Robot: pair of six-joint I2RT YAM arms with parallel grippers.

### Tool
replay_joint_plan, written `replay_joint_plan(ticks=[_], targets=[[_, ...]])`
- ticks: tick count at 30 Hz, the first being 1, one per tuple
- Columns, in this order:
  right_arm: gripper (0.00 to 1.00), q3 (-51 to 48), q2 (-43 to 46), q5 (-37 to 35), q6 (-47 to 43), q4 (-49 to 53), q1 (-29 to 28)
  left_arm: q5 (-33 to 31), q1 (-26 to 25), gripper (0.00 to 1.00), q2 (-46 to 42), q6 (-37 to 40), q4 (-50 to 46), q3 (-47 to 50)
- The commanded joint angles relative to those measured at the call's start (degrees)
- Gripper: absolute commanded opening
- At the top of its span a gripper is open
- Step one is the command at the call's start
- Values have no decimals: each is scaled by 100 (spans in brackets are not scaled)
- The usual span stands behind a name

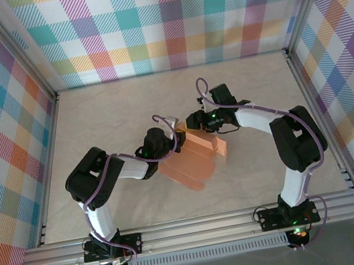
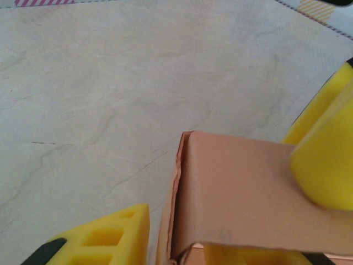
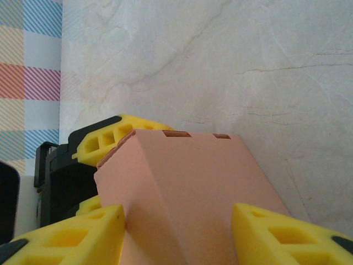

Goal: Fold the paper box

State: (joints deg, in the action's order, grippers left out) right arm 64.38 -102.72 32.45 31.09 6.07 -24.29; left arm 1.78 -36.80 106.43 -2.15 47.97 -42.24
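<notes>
Holding now: my right gripper point(image 1: 197, 123) has the paper box point(image 1: 198, 156). On its wrist camera the yellow fingers point(image 3: 77, 237) stand wide apart, and the salmon card spans the gap and meets both of them.
Paper box: near the middle of the table point(image 1: 105, 110), between my two grippers. It is partly folded, with a crease ridge running up its top face and two small slots along its far edge.
Left gripper point(image 1: 167, 142): at the box's left end. Its own finger point(image 2: 107, 237) sits just beside the card's rough corner edge with a sliver of gap, and more yellow shows under the card. I cannot tell whether it is clamped.
Cross-check: from the left wrist I see a right finger point(image 2: 322, 165) lying against the card's top face. From the right wrist, a left finger point(image 3: 121, 132) peeks out behind the box's far left corner.
Blur: overhead, the near end of the card is smeared, so its outline is unclear to me.
Surroundings: pale marbled tabletop, plaid walls point(image 1: 165, 19).
</notes>
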Motion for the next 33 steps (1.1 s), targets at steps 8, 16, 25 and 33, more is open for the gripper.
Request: replay_joint_plan(ticks=[8,16,25,33], targets=[[53,-48,-92,122,51,1,39,24,-47,29,94,-157,39,201],[60,-66,73,100,58,-10,42,50,-47,7,142,-186,-105,41],[82,-154,613,-149,110,-65,55,129,-38,2,139,-417,-113,1],[85,-361,1326,-862,-22,138,193,-75,-5,0,-383,-31,-1369,-212]])
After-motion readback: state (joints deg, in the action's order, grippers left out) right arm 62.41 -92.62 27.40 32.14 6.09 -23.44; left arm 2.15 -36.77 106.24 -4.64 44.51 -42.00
